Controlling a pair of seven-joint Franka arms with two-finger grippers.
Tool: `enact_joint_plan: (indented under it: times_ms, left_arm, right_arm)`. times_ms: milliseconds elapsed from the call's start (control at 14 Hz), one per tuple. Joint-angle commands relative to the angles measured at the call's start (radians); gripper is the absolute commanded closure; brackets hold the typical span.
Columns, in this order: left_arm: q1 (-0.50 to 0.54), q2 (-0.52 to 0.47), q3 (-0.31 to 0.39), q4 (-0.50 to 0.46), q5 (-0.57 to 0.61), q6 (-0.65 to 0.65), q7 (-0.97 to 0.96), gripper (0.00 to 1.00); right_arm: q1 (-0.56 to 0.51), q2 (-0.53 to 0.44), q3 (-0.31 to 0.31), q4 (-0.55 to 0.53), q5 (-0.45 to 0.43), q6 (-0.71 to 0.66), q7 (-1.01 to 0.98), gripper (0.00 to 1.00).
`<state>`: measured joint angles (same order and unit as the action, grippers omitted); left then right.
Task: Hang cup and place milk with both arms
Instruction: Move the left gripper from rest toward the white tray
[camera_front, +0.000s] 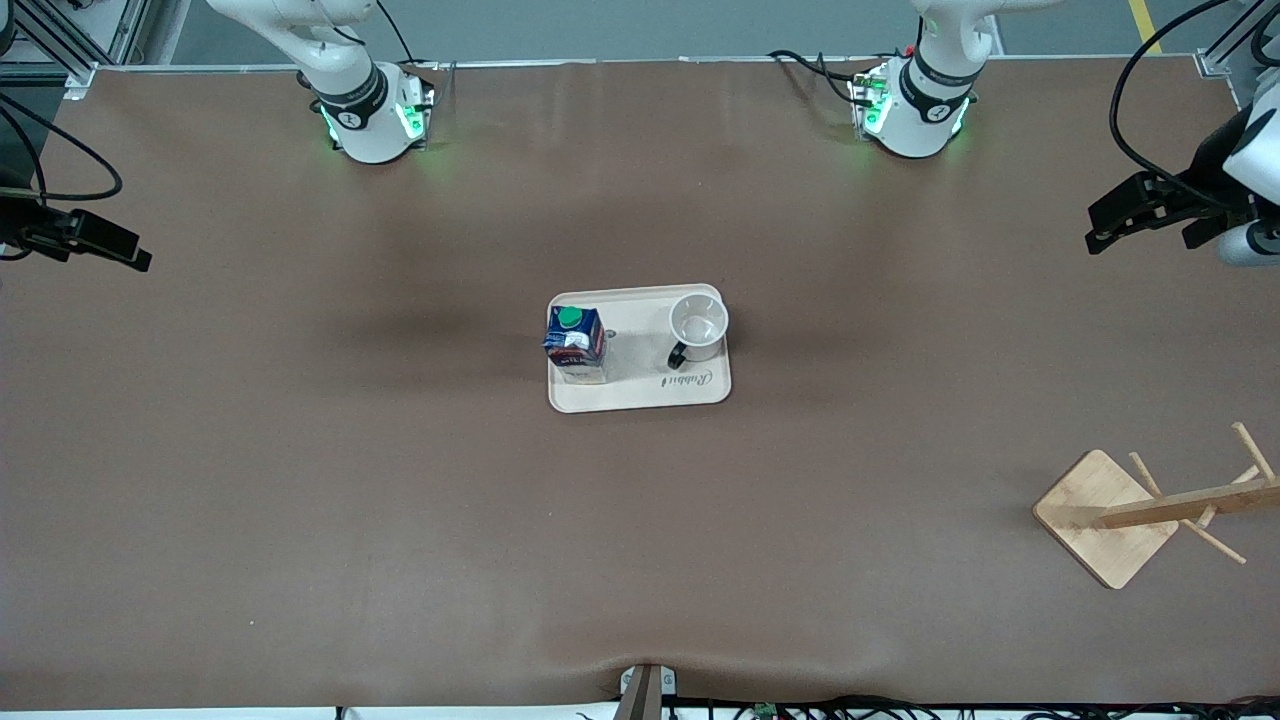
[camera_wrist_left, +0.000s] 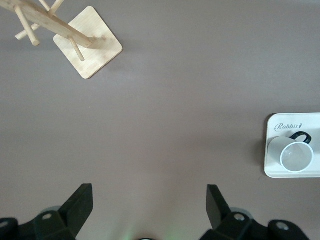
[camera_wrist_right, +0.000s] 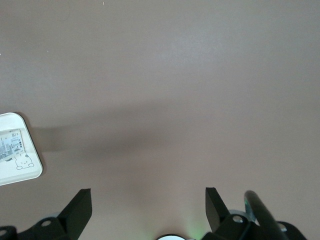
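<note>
- I see the cup (camera_front: 698, 325) and the milk (camera_front: 576, 343) standing on the pale tray (camera_front: 640, 392) in the middle of the table, a little apart.
- My left gripper (camera_wrist_left: 150, 207) waits over bare table, jaws wide, holding nothing.
- My right gripper (camera_wrist_right: 148, 209) waits too, jaws wide and empty.
- The wooden rack (camera_front: 1150, 505) stands toward the left arm's end.

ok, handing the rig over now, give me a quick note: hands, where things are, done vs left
Left hand: open, empty, up over the table's left-arm end.
Right hand: open, empty, up over the right-arm end.
Cup and milk both stand upright on the tray at mid-table, cup toward the left arm's side.
Wooden rack is nearer the front camera, at the left arm's end, pegs bare.
Done: nothing.
Left: hang cup, place milk.
</note>
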<state>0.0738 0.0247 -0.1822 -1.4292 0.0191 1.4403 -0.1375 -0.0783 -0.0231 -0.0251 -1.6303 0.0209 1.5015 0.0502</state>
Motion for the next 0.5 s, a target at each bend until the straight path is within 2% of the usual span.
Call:
enact_joint_plan:
  times_ms: [0, 429]
  left_arm:
    - [0.003, -0.035, -0.002, 0.012, 0.018, -0.02, 0.012, 0.0]
    - [0.004, -0.035, 0.007, 0.019, 0.019, -0.028, -0.004, 0.0]
  right_arm:
    - [-0.003, 0.006, 0.001, 0.017, -0.016, -0.009, -0.01, 0.0]
    - [0.0, 0.006, 0.001, 0.015, -0.016, -0.009, -0.01, 0.0]
